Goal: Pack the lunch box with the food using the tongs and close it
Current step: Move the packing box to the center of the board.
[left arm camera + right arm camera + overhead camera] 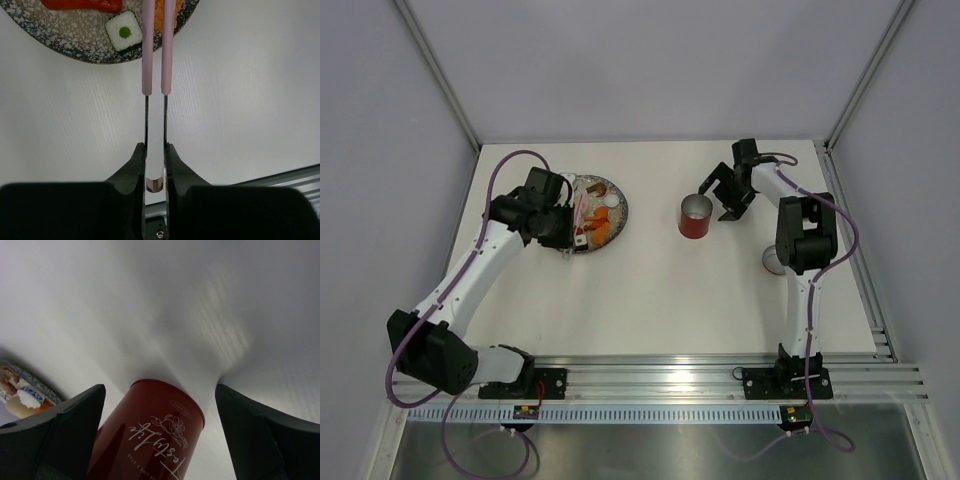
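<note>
**Step in hand:** pickup from the plate with the tongs.

**Left claw.** The left claw is drawn in narrow on the joined end of the tongs and presses the two pink arms almost together. The arms reach over the plate rim and above the food. A white roll piece with a green centre lies just beside them. The tips run out of the left wrist view, and the top view is too small to tell whether a piece is pinched.

**Lunch box.** The lunch box stands upright on the counter, well apart from the plate. Its lid is off and the silver interior is exposed.

**Right claw.** The right claw is spread fully wide and holds nothing. The lunch box sits just ahead of it, between the lines of its two fingers, with a gap visible on each side.

**Next move, as judged:**
1. The left arm stays over the plate and the left claw soon opens.
2. Later, with a piece held, the tips are centred over the lunch box opening before the squeeze is relaxed.
3. The right claw is placed to steady the lunch box, and closing on it would guard against tipping.

The likely fault is a piece slipping from the tips in transit.
</note>
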